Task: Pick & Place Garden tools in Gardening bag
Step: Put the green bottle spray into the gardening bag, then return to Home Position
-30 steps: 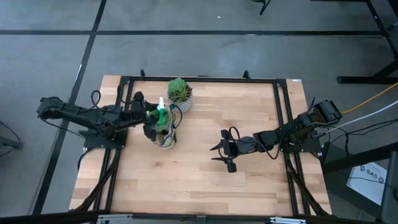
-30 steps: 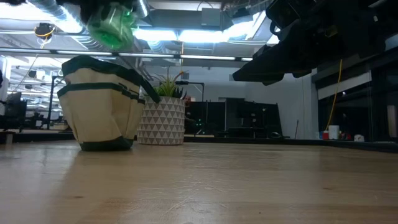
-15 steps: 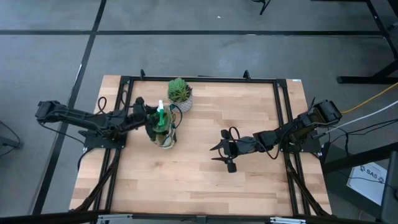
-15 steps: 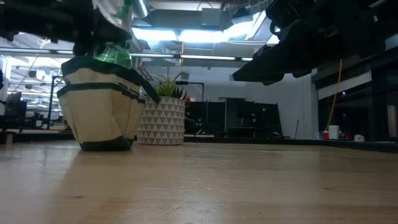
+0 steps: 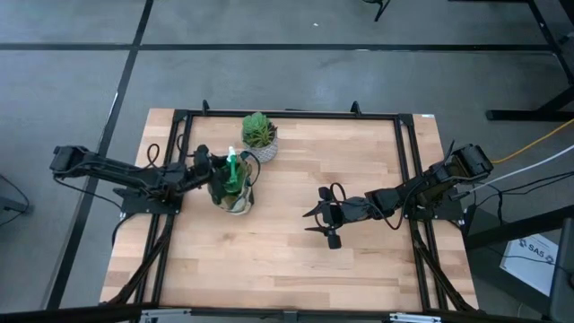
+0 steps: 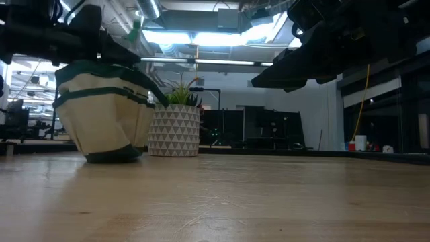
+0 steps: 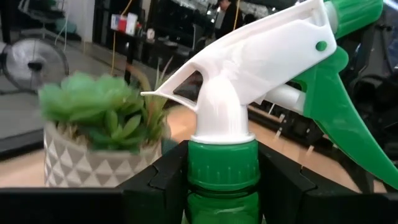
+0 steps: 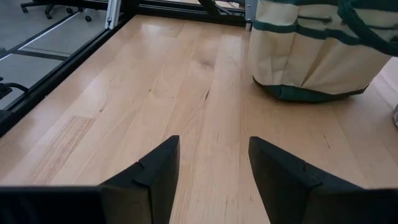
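- The spray bottle (image 5: 232, 172) stands upright inside the gardening bag (image 5: 235, 190), long axis vertical — green body down in the bag, white trigger head at the top.
- From the left wrist view the white head (image 7: 249, 74) and green collar fill the frame, with the green trigger and nozzle tip slanting off to one side, away from the potted plant (image 7: 102, 134).
- The left gripper (image 5: 218, 173) sits at the mouth of the bag, reaching in from the left side of the table. Its dark fingers (image 7: 155, 180) stand on either side of the bottle's neck, close against the green collar; I cannot tell whether they still press on it or have just let go.
- At table height the bag (image 6: 104, 111) stands on the wood, cream with dark green trim, and only the tip of the bottle's green top (image 6: 136, 28) peeks above it beside the dark arm.
- The potted plant in its white triangle-patterned pot (image 6: 173, 130) stands just beside the bag, on the side toward the table's far edge.
- The right gripper (image 5: 325, 218) hovers over the middle of the table (image 5: 359, 260), well apart from the bag — fingers (image 8: 155, 171) about half open, nothing between them but bare wood.
- Its wrist view looks across clear tabletop to the bag (image 8: 311, 56).
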Controlling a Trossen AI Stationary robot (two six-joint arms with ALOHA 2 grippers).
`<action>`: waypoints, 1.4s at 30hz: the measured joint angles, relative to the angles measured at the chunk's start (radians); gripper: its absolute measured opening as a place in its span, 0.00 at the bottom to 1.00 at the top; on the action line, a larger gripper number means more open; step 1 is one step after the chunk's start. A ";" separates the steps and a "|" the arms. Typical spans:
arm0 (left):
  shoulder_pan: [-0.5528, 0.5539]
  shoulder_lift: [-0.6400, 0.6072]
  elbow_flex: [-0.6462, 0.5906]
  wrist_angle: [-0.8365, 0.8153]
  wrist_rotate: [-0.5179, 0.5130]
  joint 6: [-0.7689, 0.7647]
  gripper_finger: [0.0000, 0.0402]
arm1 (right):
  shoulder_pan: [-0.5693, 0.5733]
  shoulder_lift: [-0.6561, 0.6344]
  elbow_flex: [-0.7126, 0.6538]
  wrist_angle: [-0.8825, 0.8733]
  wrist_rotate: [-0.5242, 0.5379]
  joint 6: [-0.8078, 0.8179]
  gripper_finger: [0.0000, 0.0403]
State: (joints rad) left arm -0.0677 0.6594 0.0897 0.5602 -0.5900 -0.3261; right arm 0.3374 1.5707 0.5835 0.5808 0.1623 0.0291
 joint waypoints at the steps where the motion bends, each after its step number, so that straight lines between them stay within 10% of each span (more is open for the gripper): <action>1: 0.000 0.007 -0.003 -0.004 0.000 -0.013 0.39 | 0.000 0.000 0.000 0.000 0.000 0.000 0.48; 20: -0.003 0.095 -0.005 -0.010 0.037 -0.124 0.47 | 0.000 0.000 0.000 0.000 0.000 0.000 0.48; 29: -0.003 -0.024 0.069 -0.025 0.092 0.091 0.54 | 0.000 0.000 0.000 0.000 0.000 0.000 0.48; 42: -0.003 -0.268 0.263 -0.573 0.282 0.251 0.53 | 0.000 0.000 0.000 0.000 0.000 0.000 0.48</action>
State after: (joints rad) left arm -0.0711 0.3911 0.3529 -0.0124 -0.3076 -0.0747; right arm 0.3370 1.5707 0.5835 0.5808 0.1623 0.0290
